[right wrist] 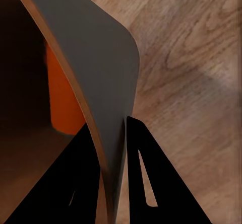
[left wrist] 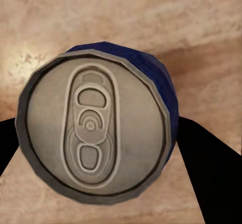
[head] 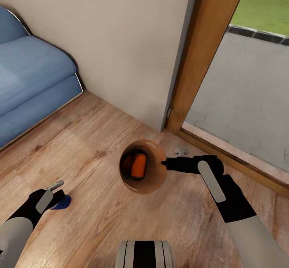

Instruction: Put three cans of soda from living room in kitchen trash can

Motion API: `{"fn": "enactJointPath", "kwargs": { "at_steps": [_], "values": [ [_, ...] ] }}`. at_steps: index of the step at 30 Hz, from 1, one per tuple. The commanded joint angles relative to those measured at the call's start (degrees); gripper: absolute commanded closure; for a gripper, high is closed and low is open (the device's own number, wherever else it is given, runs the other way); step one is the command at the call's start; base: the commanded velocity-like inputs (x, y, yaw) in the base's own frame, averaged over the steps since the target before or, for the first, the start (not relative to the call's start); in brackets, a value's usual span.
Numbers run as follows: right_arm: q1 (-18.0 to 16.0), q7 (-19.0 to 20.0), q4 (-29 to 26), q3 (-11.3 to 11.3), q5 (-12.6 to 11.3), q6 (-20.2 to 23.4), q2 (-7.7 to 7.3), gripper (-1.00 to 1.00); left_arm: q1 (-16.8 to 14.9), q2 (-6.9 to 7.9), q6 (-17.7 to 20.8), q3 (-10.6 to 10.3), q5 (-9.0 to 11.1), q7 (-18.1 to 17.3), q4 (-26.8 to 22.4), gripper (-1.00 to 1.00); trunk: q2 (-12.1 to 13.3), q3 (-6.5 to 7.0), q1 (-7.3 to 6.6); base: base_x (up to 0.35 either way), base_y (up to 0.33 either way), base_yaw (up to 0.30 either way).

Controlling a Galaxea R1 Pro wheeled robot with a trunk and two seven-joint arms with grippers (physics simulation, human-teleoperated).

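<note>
Right gripper (head: 163, 164) is sitting right of frame centre in the head view, pinching the rim of the tash can (head: 154, 157). The right wrist view confirms it: one black finger (right wrist: 70, 183) inside the bucket, the other outside, with the grey wall (right wrist: 96, 58) clamped between them.

Bucket is showing at frame centre, mouth facing the camera, brown inside. One orange can (head: 139, 166) is lying in it, with a darker patch just to its left, deeper in shadow. An orange can (right wrist: 60, 98) is also showing against the inner wall in the right wrist view.

Left gripper (head: 60, 195) is sitting at lower left of the head view, down at the wood floor (head: 92, 139), right over the dark blue can (head: 62, 202). In the left wrist view the blue can (left wrist: 96, 133) is standing upright, silver top with pull tab facing the camera, and black fingers (left wrist: 212, 178) are flanking it on both sides. Jaws are spread around it; cannot tell if they are touching.

Blue sofa (head: 28, 79) is sitting at upper left, wood-framed glass door (head: 200, 59) at upper right.
</note>
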Motion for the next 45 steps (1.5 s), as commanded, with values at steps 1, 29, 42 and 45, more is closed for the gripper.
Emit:
{"fn": "enactJointPath", "kwargs": {
  "at_steps": [1, 29, 42, 45],
  "values": [
    [0.0, 0.4, 0.0, 0.0, -2.9, 0.0, 0.01, 1.00, 0.0, 0.00, 0.0, 0.0, -0.1, 0.0, 0.0, 1.00, 0.0, 0.00, -0.01, 0.000, 0.000, 0.000],
    [-4.0, 0.1, 18.5, -0.3, -2.7, 0.0, 0.93, 1.00, 9.6, -3.88, 10.9, 0.9, 0.6, 0.1, -31.4, 1.00, 0.3, 5.32, -0.62, 0.000, 0.000, 0.000],
    [-7.5, 0.1, 27.8, -0.4, -2.7, 0.0, 1.06, 1.00, 17.8, -18.19, 23.8, 2.3, 1.0, 1.9, -65.8, 1.00, 0.5, 8.20, -0.96, 0.000, 0.000, 0.000],
    [-8.0, 0.0, 29.3, -0.5, -2.7, 0.0, 1.08, 1.00, 17.2, -20.78, 23.9, 1.2, 1.4, 1.6, -66.1, 1.00, 0.5, 8.87, -1.04, 0.000, 0.000, 0.000]
  ]
}}
